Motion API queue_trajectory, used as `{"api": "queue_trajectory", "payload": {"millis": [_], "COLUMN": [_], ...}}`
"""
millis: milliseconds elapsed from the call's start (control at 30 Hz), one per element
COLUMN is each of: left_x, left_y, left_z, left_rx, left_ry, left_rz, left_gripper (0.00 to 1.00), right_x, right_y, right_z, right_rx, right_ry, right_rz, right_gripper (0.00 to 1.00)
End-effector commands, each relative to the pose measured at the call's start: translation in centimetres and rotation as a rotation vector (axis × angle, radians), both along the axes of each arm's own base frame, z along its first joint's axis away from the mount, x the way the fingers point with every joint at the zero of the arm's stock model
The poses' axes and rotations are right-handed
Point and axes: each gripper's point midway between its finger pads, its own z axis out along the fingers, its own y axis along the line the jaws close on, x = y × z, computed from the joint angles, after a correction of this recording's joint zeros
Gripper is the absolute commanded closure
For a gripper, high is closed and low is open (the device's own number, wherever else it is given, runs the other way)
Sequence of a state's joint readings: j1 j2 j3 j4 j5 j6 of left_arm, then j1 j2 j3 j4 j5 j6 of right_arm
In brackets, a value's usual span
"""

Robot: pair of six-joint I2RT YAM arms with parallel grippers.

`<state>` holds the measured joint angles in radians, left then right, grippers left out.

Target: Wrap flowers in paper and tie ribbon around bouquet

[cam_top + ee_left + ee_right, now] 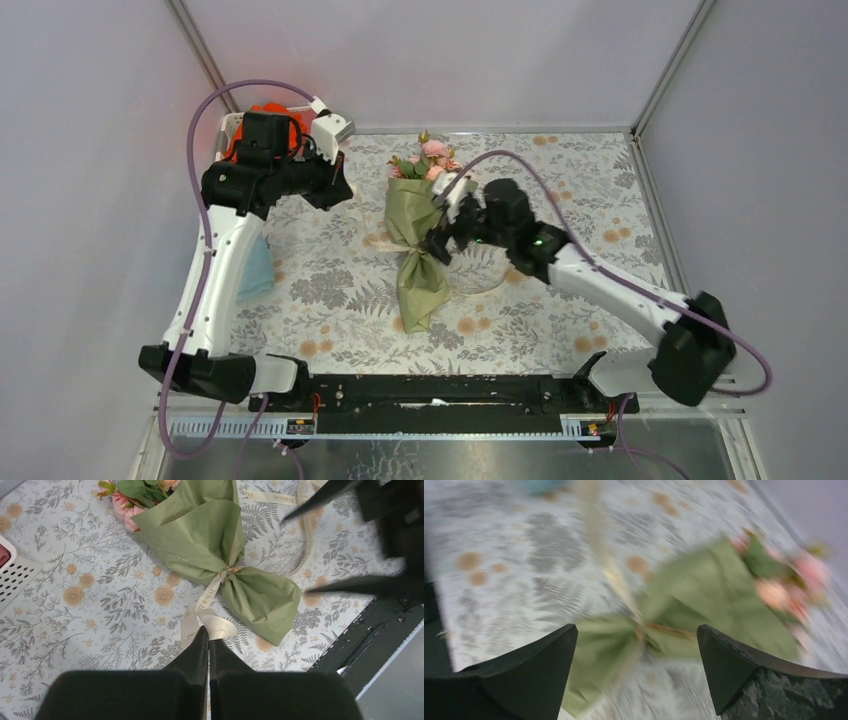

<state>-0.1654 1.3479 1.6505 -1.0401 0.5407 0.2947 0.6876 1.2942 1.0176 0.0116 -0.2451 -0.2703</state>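
Far left corner: white perforated basket [15, 575], with an orange-red cloth [264, 107] inside. Nearer, on the left side: light blue cloth [258, 272] lying on the printed tablecloth [580, 190].

Left gripper [208, 632]: closed fully, both fingers pressed together, the cream ribbon pinched between their tips. Placed to the left of the bouquet and apart from it in the top view. In its own camera, a loop of the ribbon just past the fingertips.

Middle of the table: bouquet [413, 235] lying flat on the tablecloth, wide end to the far side, narrow tail to the near side. Olive-green paper [197, 537] wrapped as a cone, pinched at the waist and flaring again below it. Pink flowers [432, 155] with green leaves coming out at the far end.

Ribbon [210, 591]: cream-beige, with printed letters, tied around the pinched waist of the paper. One part running from the knot toward the left gripper and ending in its fingertips, held up above the tablecloth; another part curving away on the right side of the bouquet, flat on the tablecloth.

Just right of the bouquet: right gripper [636, 630], jaws spread wide, holding nothing. Hanging over the pinched waist, one finger on each side of it in its own blurred camera. Touching the paper or not: cannot tell.
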Motion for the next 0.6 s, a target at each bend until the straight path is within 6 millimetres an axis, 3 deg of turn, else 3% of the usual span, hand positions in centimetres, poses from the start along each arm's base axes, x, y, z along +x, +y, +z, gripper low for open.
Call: {"api": "queue_trajectory", "payload": {"millis": [0, 167, 367, 467, 567], "left_x": [-2.9, -3.6, -4.1, -4.1, -4.0], "left_y": [-0.2, 0.6, 1.2, 1.5, 2.1], "left_z": [2.5, 3.9, 4.5, 4.4, 4.0], "left_rx": [-0.042, -0.032, -0.02, -0.009, 0.018], "left_ry": [-0.014, -0.044, -0.065, -0.066, -0.068], "left_rz": [-0.018, 0.032, 0.067, 0.082, 0.105], "left_gripper": [1.0, 1.0, 1.0, 1.0, 1.0], "right_x": [-3.2, -0.5, 1.4, 2.0, 2.3], "right_y": [9.5, 13.9, 15.5, 15.5, 15.1], "right_z": [2.3, -1.5, -6.3, -6.6, -5.5], "right_rx": [0.164, 0.135, 0.139, 0.157, 0.193], "right_ry": [-0.169, -0.088, -0.021, -0.013, -0.041], "right_rz": [0.497, 0.521, 0.482, 0.435, 0.389], "right_gripper": [0.05, 0.11, 0.16, 0.3, 0.45]}}
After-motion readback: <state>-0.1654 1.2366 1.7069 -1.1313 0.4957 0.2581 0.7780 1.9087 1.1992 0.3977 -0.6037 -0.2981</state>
